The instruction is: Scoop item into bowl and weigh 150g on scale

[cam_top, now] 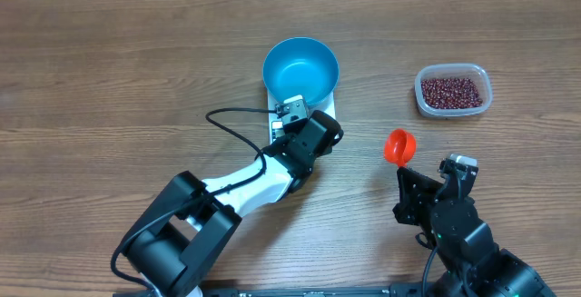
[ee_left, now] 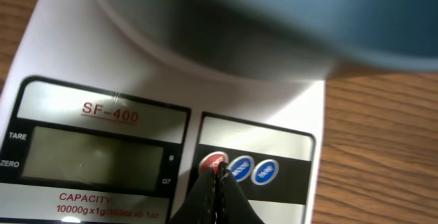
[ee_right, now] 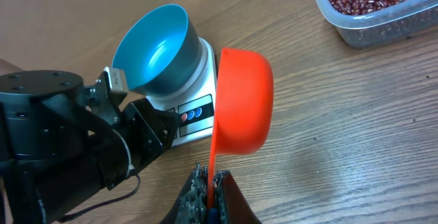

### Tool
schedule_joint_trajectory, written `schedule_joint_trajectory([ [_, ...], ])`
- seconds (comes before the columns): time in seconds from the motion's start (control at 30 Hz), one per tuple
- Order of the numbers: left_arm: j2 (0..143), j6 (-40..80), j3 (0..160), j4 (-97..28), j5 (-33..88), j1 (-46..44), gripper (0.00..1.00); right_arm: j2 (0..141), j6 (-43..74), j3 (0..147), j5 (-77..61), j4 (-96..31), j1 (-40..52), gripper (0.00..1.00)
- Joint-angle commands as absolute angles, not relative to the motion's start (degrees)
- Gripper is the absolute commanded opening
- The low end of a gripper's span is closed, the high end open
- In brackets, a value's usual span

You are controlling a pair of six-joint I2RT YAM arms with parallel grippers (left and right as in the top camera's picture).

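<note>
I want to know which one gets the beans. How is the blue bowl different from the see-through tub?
The blue bowl is round and solid blue; the clear tub is a rounded rectangle you can see through. The bowl is empty, while the tub holds the red-brown beans. The bowl sits on the white scale; the tub sits straight on the wooden table. Both are open on top.

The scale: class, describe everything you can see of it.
The scale is a flat, white, plastic-looking square lying on the wooden table. One edge carries a blank display, the label SF-400, a red button and two blue buttons. The blue bowl stands on it. The shut left gripper points at the red button; contact is unclear.
</note>
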State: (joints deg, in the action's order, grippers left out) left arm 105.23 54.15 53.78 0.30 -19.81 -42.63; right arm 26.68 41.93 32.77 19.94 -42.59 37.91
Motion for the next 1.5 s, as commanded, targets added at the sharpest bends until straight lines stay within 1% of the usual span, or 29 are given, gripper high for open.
schedule_joint_trajectory([
  [0.0,106.37,55.83,54.54,0.73,-21.61,-41.98,0.04,26.41,41.47,33.67,20.99,-42.59,37.80,0.04],
  [0.27,107.22,57.89,54.54,1.28,-21.58,-41.17,0.04,26.41,41.47,33.67,20.97,-42.78,37.80,0.04],
  [0.4,108.38,57.91,54.54,3.20,-20.88,-41.17,0.04,26.41,41.47,33.67,20.99,-42.78,37.80,0.04],
  [1.33,108.73,59.00,54.54,4.78,-19.44,-41.17,0.04,26.41,41.47,33.67,21.02,-42.74,37.80,0.04],
  [1.47,109.93,60.93,54.54,4.84,-19.33,-41.17,0.04,26.41,41.47,33.67,21.02,-42.72,37.80,0.04],
])
